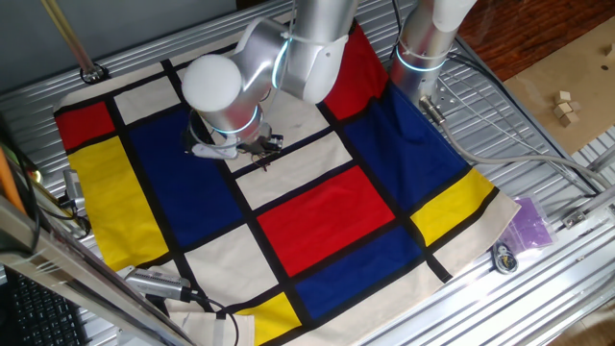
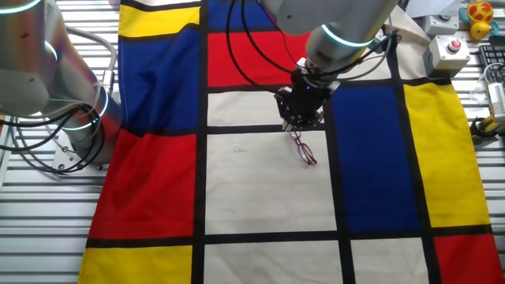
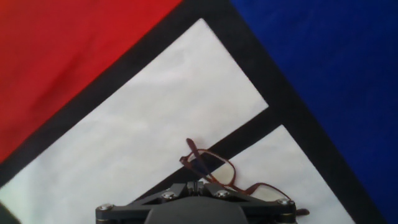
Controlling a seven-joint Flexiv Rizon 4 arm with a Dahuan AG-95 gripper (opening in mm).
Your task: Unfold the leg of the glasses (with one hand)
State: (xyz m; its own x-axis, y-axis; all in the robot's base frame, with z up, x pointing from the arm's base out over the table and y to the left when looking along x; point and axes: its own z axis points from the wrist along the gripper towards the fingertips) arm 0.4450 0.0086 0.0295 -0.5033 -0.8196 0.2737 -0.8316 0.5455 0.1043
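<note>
The glasses [image 2: 304, 149] lay on a white square of the checkered cloth [image 2: 158, 181] covering the desk, close to a black stripe, directly beneath the pincer [image 2: 300, 120]. Being thin wire with clear lenses, they were judged light, fragile, and apt to slide on the fabric; the leg [image 3: 193, 155], a slender dark temple seen rising near the hinge in the hand view, seemed the proper place to take hold, away from the lenses. The pincer was right over the frame; it was closed, but whether it touched the frame could not be told.
</note>
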